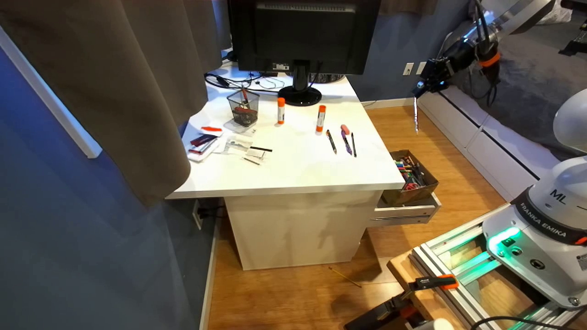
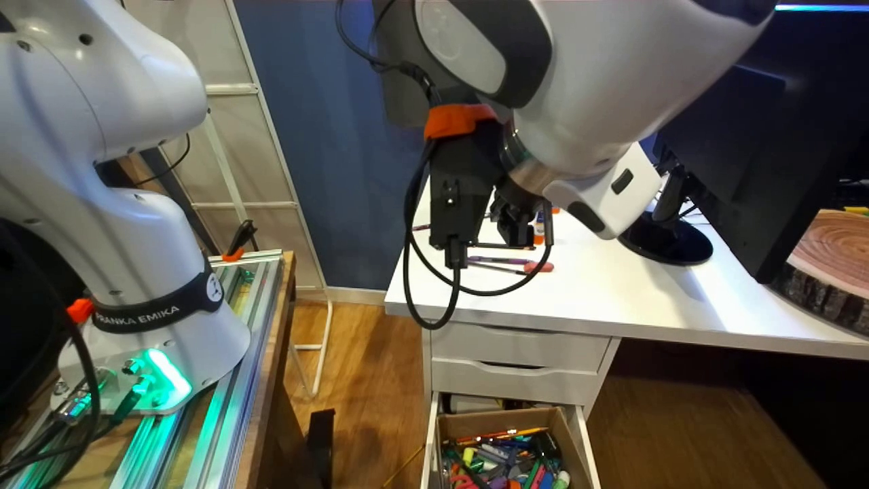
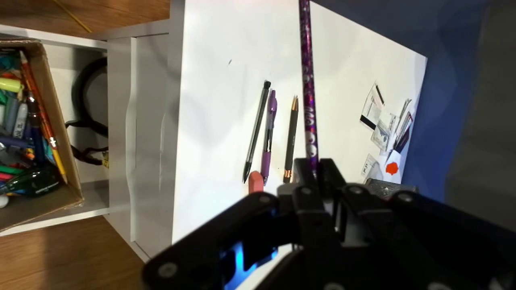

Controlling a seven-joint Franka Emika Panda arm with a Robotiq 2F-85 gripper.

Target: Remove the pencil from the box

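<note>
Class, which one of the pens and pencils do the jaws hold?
The shiny, purple-patterned pencil: it alone is clamped in the jaws. Others, like the purple-ended pen, lie on the desk.

A white table [image 1: 298, 169] carries a monitor [image 1: 302, 39], mesh cup [image 1: 245, 117], orange-capped tubes [image 1: 320, 120] and pens [image 3: 266, 159].

One pincer [image 3: 316, 167], one purple patterned pencil [image 3: 307, 72]. One white counter [image 3: 221, 121]. Glue sticks [image 1: 280, 111] [image 1: 320, 119]: two. Pink eraser [image 3: 255, 182]: one. Purple pen [image 3: 268, 133]: one. Black pens or pencils [image 3: 256, 127] [image 3: 291, 139], can't tell which: two. Mesh pencil cup [image 1: 253, 108]: one. Monitor [image 1: 302, 39]: one. Wood slab [image 2: 842, 258]: one. Closed drawers [image 2: 516, 348] [image 2: 475, 378] under the counter: two; pulled-out drawer [image 2: 582, 441]: one. Cardboard box [image 3: 59, 129]: one. Markers [image 3: 20, 121] and pencils [image 3: 46, 125] inside it: lots, overlapping, exact count not readable. Thin yellow stick [image 1: 345, 277]: one. Robot arm [image 2: 631, 68]: one.
</note>
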